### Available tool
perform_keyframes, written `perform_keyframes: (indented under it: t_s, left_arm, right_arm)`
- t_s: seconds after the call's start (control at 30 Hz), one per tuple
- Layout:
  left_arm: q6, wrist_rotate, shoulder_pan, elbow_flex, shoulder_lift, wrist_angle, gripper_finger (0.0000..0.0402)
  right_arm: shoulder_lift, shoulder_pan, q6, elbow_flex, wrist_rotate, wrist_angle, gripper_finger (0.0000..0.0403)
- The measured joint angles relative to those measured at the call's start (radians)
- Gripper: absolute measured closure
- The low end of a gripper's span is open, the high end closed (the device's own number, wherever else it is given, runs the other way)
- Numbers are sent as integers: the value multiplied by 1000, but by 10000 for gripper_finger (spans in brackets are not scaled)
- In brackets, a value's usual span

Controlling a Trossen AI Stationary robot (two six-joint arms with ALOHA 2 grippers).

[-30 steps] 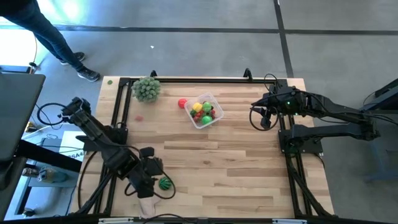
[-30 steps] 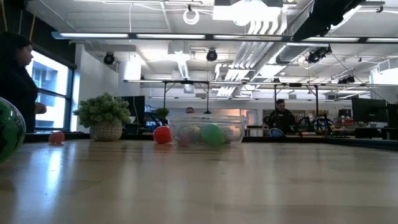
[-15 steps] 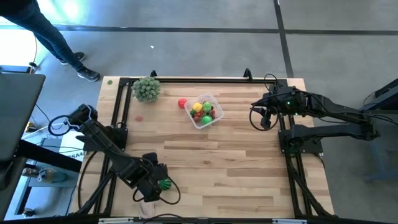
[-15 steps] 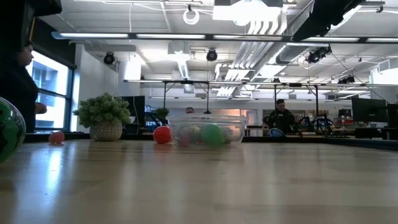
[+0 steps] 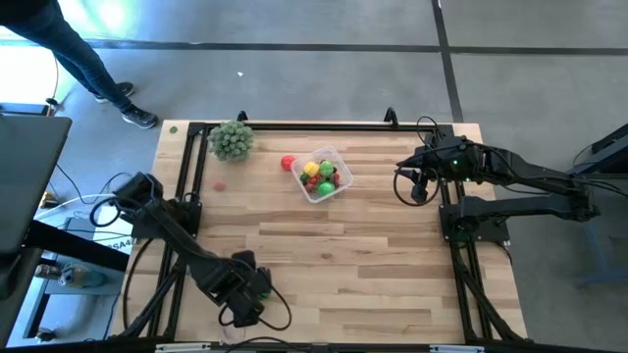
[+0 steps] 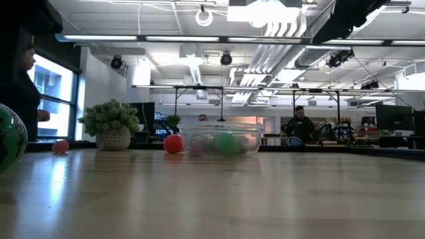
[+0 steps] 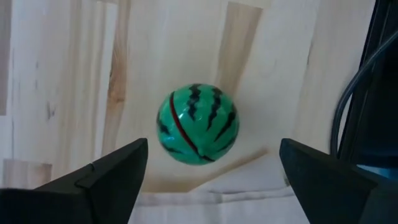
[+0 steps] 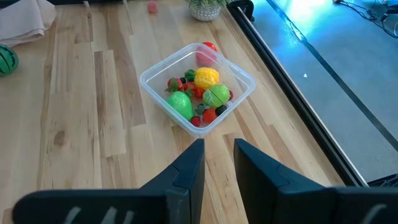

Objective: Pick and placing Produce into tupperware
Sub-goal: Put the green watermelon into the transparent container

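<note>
The striped green watermelon ball (image 7: pixel 198 124) lies on the wooden table near its near-left corner, beside a beige cloth (image 7: pixel 205 198). It also shows at the left edge of the low view (image 6: pixel 9 138). My left gripper (image 7: pixel 211 149) hangs above it, open, with one finger on either side and touching nothing; in the high view (image 5: pixel 250 294) it covers the ball. The clear tupperware (image 5: pixel 322 175) stands at the far middle, holding several red, green and yellow toys. My right gripper (image 5: pixel 417 188) waits at the right edge, with a narrow gap between its fingers (image 8: pixel 219 146).
A red ball (image 5: pixel 287 163) lies just left of the tupperware, and a small red piece (image 5: pixel 218 183) lies farther left. A pale-green leafy ball in a pot (image 5: pixel 232 140) stands at the far left corner. A black frame rail (image 5: pixel 186 196) runs along the left edge. A person's legs (image 5: pixel 88 59) show beyond the table.
My left gripper has gone toward the table's near edge and a little to the right, from beside the watermelon ball to straight over it. The ball has stayed in place.
</note>
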Motion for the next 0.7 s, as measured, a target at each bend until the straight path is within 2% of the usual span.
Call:
perform_keyframes:
  t_s: [0.33,0.53,0.7]
  left_arm:
    - [27,-1,0,0,41,22,26]
    - [28,-47,1,0,40,28,12]
    - [27,-32,13,-1,73,21,3]
  right_arm:
    - [0,0,0,0,0,0,327]
    - [0,0,0,0,0,0,327]
    - [0,0,0,0,0,0,327]
